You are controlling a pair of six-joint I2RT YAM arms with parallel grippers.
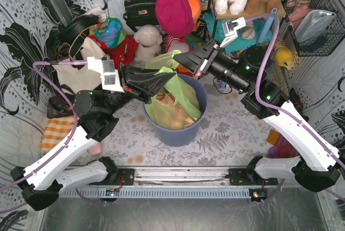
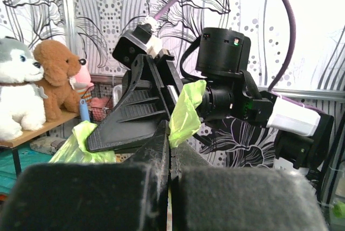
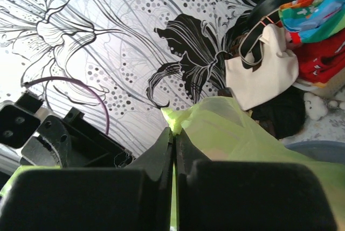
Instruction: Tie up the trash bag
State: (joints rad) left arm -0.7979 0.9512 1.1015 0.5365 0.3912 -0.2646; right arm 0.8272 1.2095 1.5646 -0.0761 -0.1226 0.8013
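The lime-green trash bag (image 1: pixel 180 97) sits in a round blue-grey bin (image 1: pixel 180 134) at mid-table, with brown waste showing through it. My left gripper (image 1: pixel 171 76) reaches in from the left, shut on a raised bag flap (image 2: pixel 186 111) above the bin's far rim. My right gripper (image 1: pixel 175 58) comes from the right, just behind it, shut on another flap (image 3: pixel 226 123). The two black grippers nearly cross over the bin. In the left wrist view my gripper (image 2: pixel 170 134) pinches green film, with the right gripper's fingers (image 2: pixel 135 118) close ahead. In the right wrist view my gripper (image 3: pixel 174 133) pinches a bag corner.
Plush toys and handbags crowd the back, with a cream tote bag (image 1: pixel 81 75) at the back left. A wire basket (image 1: pixel 315 23) hangs at the right wall. An orange checked cloth (image 1: pixel 56 131) lies at the left. Patterned walls close in on both sides.
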